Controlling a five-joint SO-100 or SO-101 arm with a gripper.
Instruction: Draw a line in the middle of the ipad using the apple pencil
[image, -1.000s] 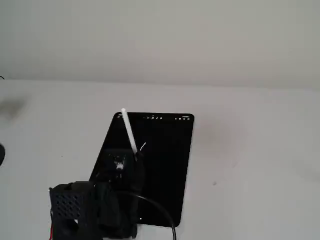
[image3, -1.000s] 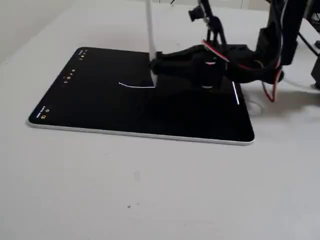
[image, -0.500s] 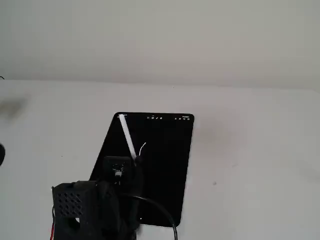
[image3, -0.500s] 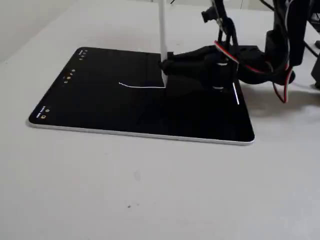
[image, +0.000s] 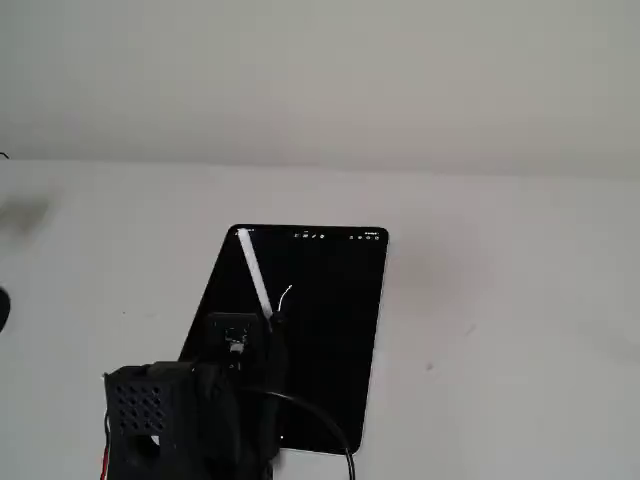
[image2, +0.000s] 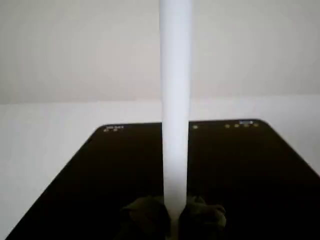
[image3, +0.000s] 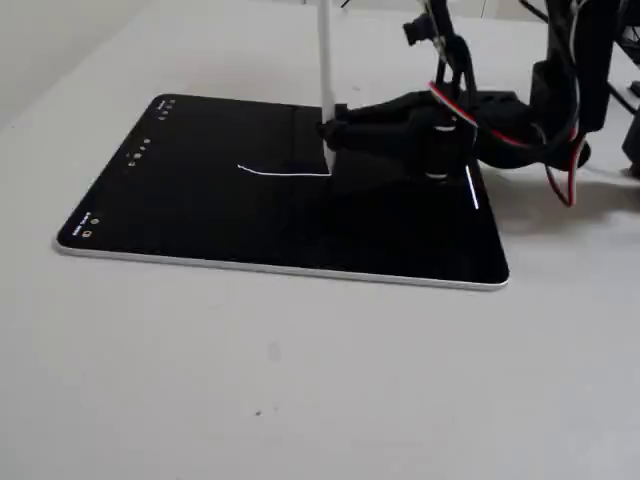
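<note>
The ipad (image3: 190, 215) lies flat on the white table, its black screen lit with tiny toolbar icons along one short side; it also shows in a fixed view (image: 330, 330) and the wrist view (image2: 100, 170). My black gripper (image3: 330, 133) is shut on the apple pencil (image3: 325, 60), which stands nearly upright with its tip on the screen. A thin white line (image3: 280, 171) runs from mid-screen to the pencil tip. In a fixed view the pencil (image: 254, 275) leans up-left beside the line (image: 286, 295). The wrist view shows the white shaft (image2: 175, 100) clamped between the fingertips (image2: 145, 215).
The black arm body (image: 170, 420) with its cable (image: 320, 425) covers the tablet's near-left corner in a fixed view. Red and white wires (image3: 465, 95) hang on the arm over the tablet's right part. White table (image3: 300, 390) lies all around.
One second ago the pencil tip stood further left; it slid right along the screen and the white line grew longer. Over the last half second nothing visibly moved.
</note>
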